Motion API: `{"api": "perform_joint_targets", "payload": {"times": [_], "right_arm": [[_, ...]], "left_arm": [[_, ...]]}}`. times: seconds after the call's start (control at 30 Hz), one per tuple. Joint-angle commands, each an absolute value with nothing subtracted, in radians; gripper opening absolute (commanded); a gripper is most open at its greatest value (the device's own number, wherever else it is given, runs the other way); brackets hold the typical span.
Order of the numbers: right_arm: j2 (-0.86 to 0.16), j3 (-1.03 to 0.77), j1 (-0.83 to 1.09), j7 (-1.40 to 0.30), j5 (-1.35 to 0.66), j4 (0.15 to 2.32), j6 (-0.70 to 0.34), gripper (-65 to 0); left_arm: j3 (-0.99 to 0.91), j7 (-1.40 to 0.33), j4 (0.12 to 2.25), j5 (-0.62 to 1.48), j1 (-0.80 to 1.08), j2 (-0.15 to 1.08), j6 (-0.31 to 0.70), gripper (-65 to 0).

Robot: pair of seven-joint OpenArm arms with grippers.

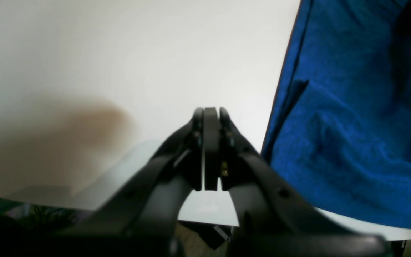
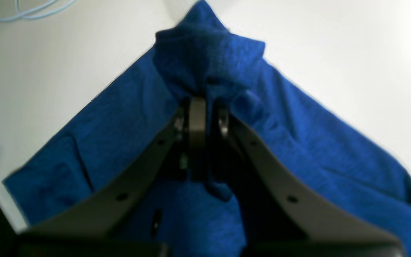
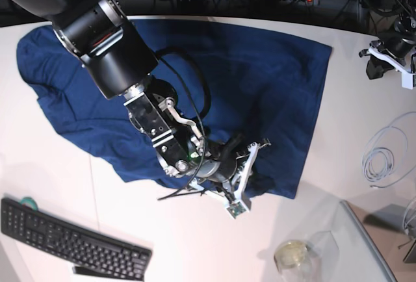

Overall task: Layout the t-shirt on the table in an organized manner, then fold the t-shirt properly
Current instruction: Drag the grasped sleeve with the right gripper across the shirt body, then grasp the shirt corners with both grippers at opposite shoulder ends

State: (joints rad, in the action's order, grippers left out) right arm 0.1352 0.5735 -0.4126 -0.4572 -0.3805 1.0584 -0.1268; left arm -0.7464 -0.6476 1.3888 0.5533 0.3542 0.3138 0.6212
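my right pincer [image 2: 205, 107] is clenching a bunched fold of t-shirt [image 3: 260, 80] at near hem; shirt is lying spread over white surface [image 3: 58, 165]. left pincer [image 1: 211, 114] is clenched, holding nothing, beside cloth. fabric is looking soft, light, limp; corners and hem seem best for gripping.

Both wrist views are soft and blurred, the dark tool [image 1: 211, 114] out of focus up close. A brown shadow smears the white surface [image 1: 137, 53] left of that tool. Glare bleaches the right wrist view's far right edge. The overhead view is sharp and evenly lit.
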Motion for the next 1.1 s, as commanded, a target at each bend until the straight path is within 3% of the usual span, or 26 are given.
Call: {"api": "perform_joint_targets", "payload": {"times": [0.0,0.07,0.2,0.23,0.3,0.4,0.47,0.53,0.63,0.77,0.9,1.07], "right_arm": [[0.150,0.572,-0.447,-0.415,-0.418,1.061,-0.128,-62.0],[0.150,0.573,-0.453,-0.387,-0.473,1.038,-0.128,-57.8],[0.150,0.576,-0.458,-0.390,-0.506,1.043,-0.128,-26.7],[0.147,0.591,-0.456,-0.390,-0.506,1.059,-0.128,-22.8],[0.136,0.607,-0.456,-0.392,-0.506,1.099,-0.128,-24.0],[0.025,0.605,-0.455,-0.466,-0.506,1.204,-0.128,-30.0],[-0.085,0.602,-0.441,-0.529,-0.506,1.280,-0.108,-33.8],[-0.208,0.602,-0.401,-0.547,-0.504,1.353,-0.019,-35.1],[-0.387,0.605,-0.337,-0.550,-0.504,1.434,0.087,-30.3],[-0.562,0.604,-0.252,-0.545,-0.504,1.452,0.133,-26.7],[-0.622,0.605,-0.200,-0.479,-0.503,1.366,0.133,-26.7],[-0.630,0.607,-0.173,-0.414,-0.503,1.233,0.127,-26.9]], "left_arm": [[-0.754,-0.631,1.406,0.567,0.355,0.334,0.624,-65.0],[-0.754,-0.631,1.406,0.567,0.355,0.334,0.624,-65.0],[-0.753,-0.631,1.406,0.567,0.352,0.334,0.624,-65.0],[-0.750,-0.631,1.406,0.567,0.351,0.334,0.624,-65.0],[-0.746,-0.631,1.408,0.567,0.346,0.334,0.624,-65.0],[-0.745,-0.631,1.442,0.567,0.346,0.331,0.624,-65.0],[-0.743,-0.633,1.503,0.568,0.355,0.323,0.624,-65.0],[-0.743,-0.633,1.563,0.568,0.357,0.292,0.624,-65.0],[-0.714,-0.645,1.624,0.568,0.348,0.251,0.627,-65.0],[-0.512,-0.690,1.646,0.567,0.318,0.237,0.624,-65.0],[-0.367,-0.688,1.540,0.567,0.277,0.236,0.622,-65.0],[-0.334,-0.687,1.452,0.567,0.257,0.236,0.622,-65.0]]}}
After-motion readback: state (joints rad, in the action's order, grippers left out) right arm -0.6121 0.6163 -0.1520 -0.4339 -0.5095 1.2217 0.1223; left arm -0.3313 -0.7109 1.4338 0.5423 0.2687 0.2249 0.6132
